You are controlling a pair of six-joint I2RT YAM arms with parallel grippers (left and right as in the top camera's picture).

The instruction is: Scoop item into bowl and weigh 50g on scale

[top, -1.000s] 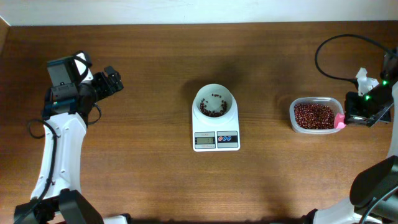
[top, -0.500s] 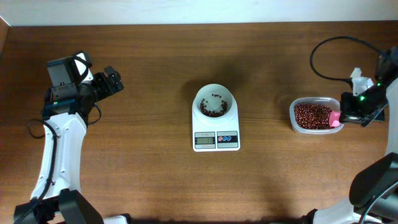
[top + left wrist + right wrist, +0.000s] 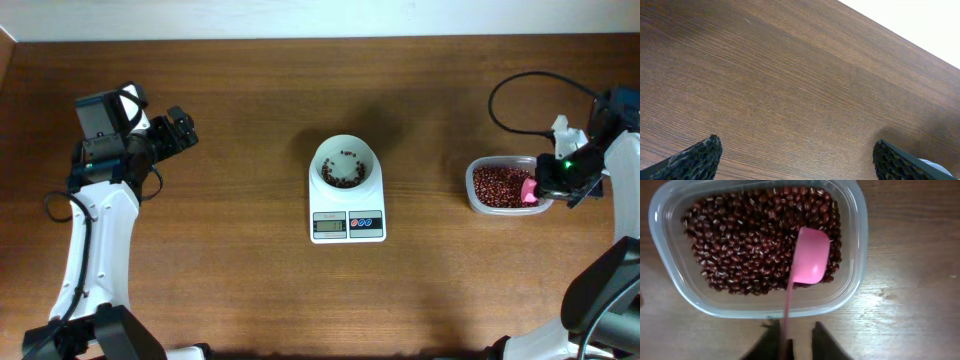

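The right hand (image 3: 796,339) is letting go of the pink scoop's thin handle, with the cup on the beans (image 3: 740,245) in the clear tub (image 3: 857,240). The beans look tiny, light and rolly, so the cup must stay level. Some beans lie in the white bowl (image 3: 345,140) on the scale (image 3: 347,233), mid-desk (image 3: 250,290). The left hand (image 3: 178,130) is spread and empty.

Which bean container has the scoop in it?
The clear plastic tub at right: the pink scoop is over its beans. The white bowl on the scale has no scoop.

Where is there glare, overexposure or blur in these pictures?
Right wrist view: pale glare on the table beside the tub; beans sharp, the right gripper releasing the pink scoop dark and blurred. Left wrist view: top right corner blown out white. Overhead view: even, sharp.
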